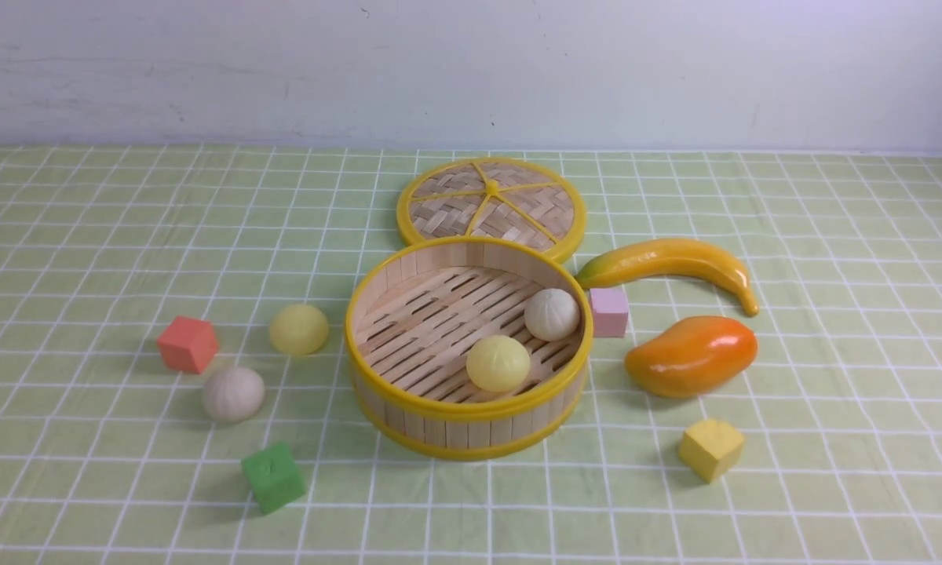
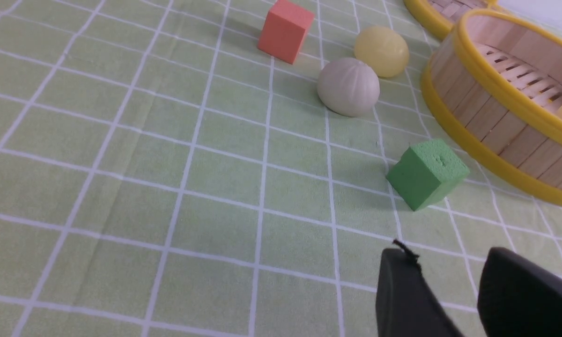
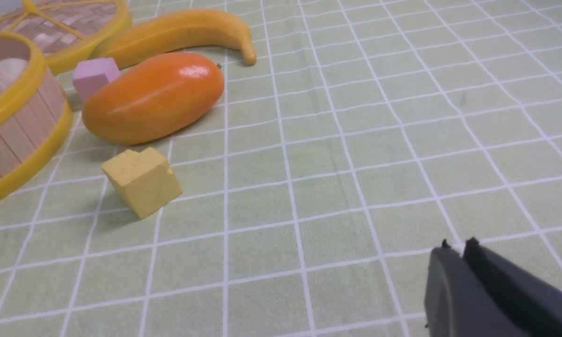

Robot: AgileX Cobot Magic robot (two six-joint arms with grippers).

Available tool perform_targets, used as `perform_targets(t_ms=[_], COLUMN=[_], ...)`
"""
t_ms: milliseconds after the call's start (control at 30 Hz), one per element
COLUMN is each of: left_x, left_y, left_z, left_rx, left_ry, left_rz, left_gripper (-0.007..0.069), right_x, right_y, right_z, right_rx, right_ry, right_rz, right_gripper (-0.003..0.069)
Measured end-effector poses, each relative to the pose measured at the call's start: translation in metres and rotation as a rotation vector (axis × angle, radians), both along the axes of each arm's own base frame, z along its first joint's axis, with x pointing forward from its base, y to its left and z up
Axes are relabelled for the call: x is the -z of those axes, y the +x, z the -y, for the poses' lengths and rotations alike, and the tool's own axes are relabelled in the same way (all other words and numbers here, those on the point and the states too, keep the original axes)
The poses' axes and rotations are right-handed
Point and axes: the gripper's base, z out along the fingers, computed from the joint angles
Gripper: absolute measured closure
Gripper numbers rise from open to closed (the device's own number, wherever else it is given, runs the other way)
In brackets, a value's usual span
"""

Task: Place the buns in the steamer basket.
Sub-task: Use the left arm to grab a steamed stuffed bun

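The steamer basket (image 1: 447, 428) stands mid-table with one off-white bun (image 1: 552, 314) and one pale yellow bun (image 1: 498, 363) inside it. Left of it on the cloth lie another pale yellow bun (image 1: 299, 329) and another off-white bun (image 1: 234, 393). Neither arm shows in the front view. In the left wrist view my left gripper (image 2: 449, 256) is open and empty, low over the cloth, short of the green cube (image 2: 426, 173) and the off-white bun (image 2: 348, 86). My right gripper (image 3: 457, 246) is shut on nothing, over bare cloth away from the basket (image 3: 14, 135).
The woven lid (image 1: 491, 205) lies flat behind the basket. A banana (image 1: 667, 263), a mango (image 1: 691, 355), a pink cube (image 1: 609, 311) and a yellow cube (image 1: 710, 449) are on the right. A red cube (image 1: 188, 344) and the green cube (image 1: 274, 476) are on the left.
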Motion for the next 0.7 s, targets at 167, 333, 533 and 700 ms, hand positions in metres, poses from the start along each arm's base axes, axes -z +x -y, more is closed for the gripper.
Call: perform_targets(t_ms=[167,333,533,700], left_x=[0.0,0.0,-0.007,-0.028], left_y=[0.0,0.0,0.002,0.004], left_z=[0.0,0.0,-0.001,-0.001], left_rx=[0.0,0.0,-0.006,-0.041], left_ry=[0.0,0.001,0.018,-0.166], left_rz=[0.0,0.0,0.081,0.295], left_gripper=[0.0386,0.0386,0.0386,0.0386], right_x=[0.0,0.0,0.0,0.0], right_y=[0.0,0.0,0.0,0.0], right_z=[0.0,0.0,0.0,0.0], right_rx=[0.0,0.0,0.0,0.0], right_ry=[0.0,0.0,0.001,0.001], right_rz=[0.0,0.0,0.0,0.0], right_gripper=[0.0618,0.0614,0.0605,0.0597])
